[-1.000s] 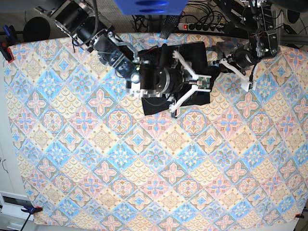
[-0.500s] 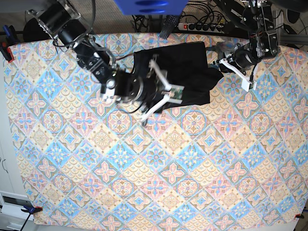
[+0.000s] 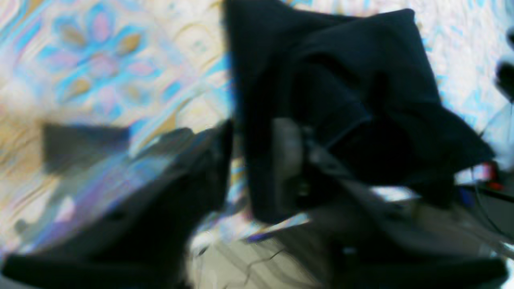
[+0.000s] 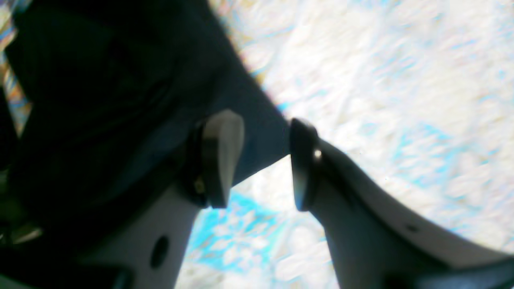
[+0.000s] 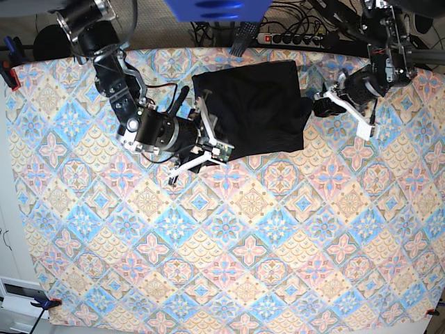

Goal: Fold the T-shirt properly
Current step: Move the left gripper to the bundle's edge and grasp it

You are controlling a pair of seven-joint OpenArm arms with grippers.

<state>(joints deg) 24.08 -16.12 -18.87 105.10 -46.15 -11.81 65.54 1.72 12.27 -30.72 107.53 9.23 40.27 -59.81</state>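
Both grippers stand apart, empty: right gripper (image 5: 189,132), left gripper (image 5: 345,104). Retract clear without snagging the folded soft black cloth T-shirt (image 5: 254,104).

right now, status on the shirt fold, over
Right gripper open, empty, beside the shirt's edge. Left gripper at the left edge, grip unclear. Plain black cloth T-shirt folded into a rough rectangle on the patterned tablecloth. Nothing in the way.

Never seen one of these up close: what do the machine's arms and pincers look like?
Both arms are chunky black cylinder segments with thin cables trailing along them. Each ends in a gripper, the right gripper and the left gripper, with two slim curved white fingers that have dark inner pads.
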